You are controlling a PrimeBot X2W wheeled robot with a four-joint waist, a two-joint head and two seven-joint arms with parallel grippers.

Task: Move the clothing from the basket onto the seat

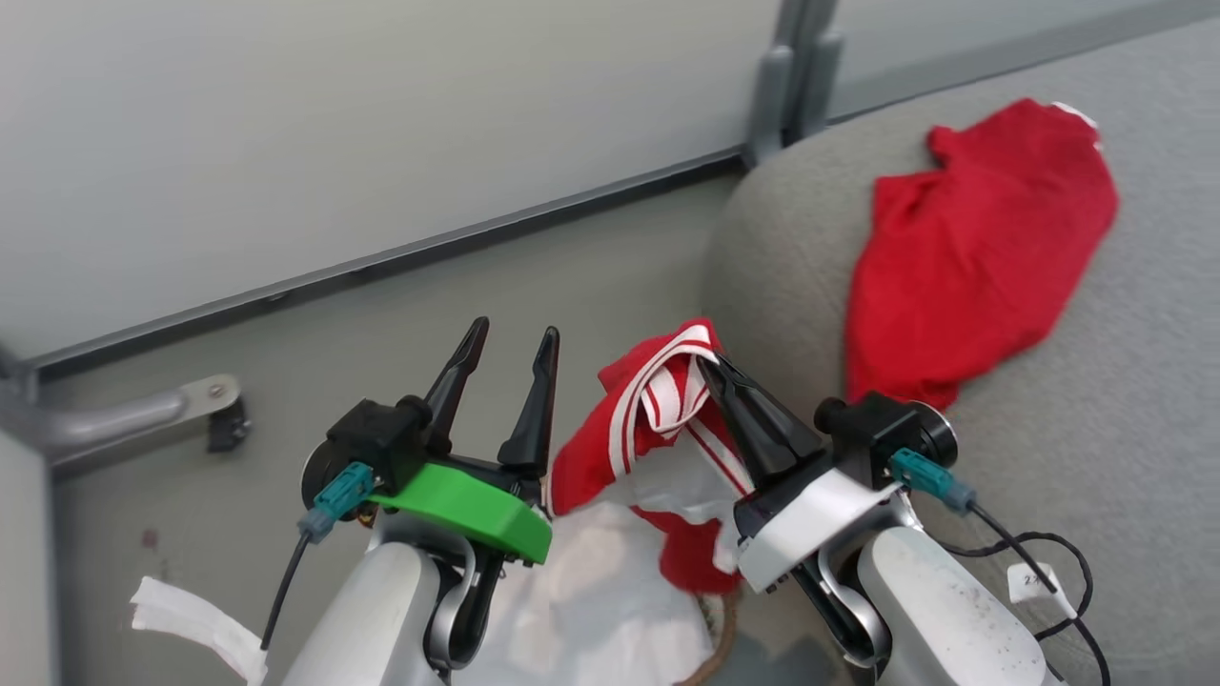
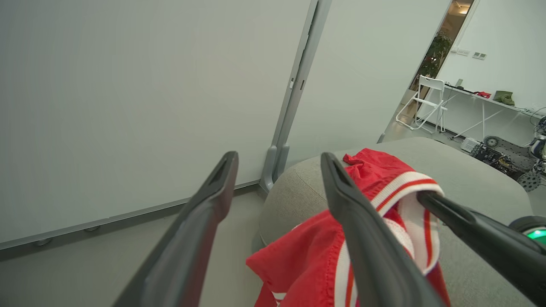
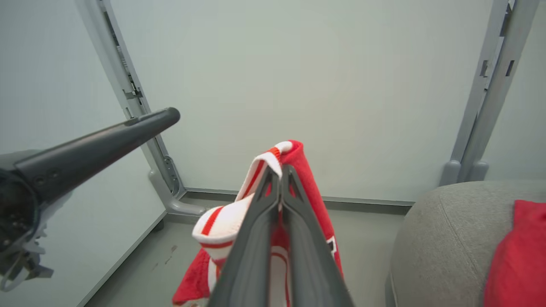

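My right gripper [image 1: 710, 365] is shut on the white-and-red striped trim of a red jersey [image 1: 648, 419], which hangs from the fingertips above the basket [image 1: 717, 624]. The right wrist view shows the closed gripper [image 3: 279, 170] pinching the jersey [image 3: 298, 196]. To the jersey's left my left gripper [image 1: 515, 338] stands open and holds nothing; the jersey [image 2: 307, 256] shows partly behind its right finger in the left wrist view. A plain red T-shirt [image 1: 972, 257] lies spread on the grey seat [image 1: 1096, 410].
White cloth lining [image 1: 591, 600] fills the basket below the arms. A pale partition wall [image 1: 381, 133] with a grey post [image 1: 791, 76] runs behind. A metal bracket [image 1: 143, 414] sits on the floor at left. A white chair [image 2: 426, 102] and desks stand far off.
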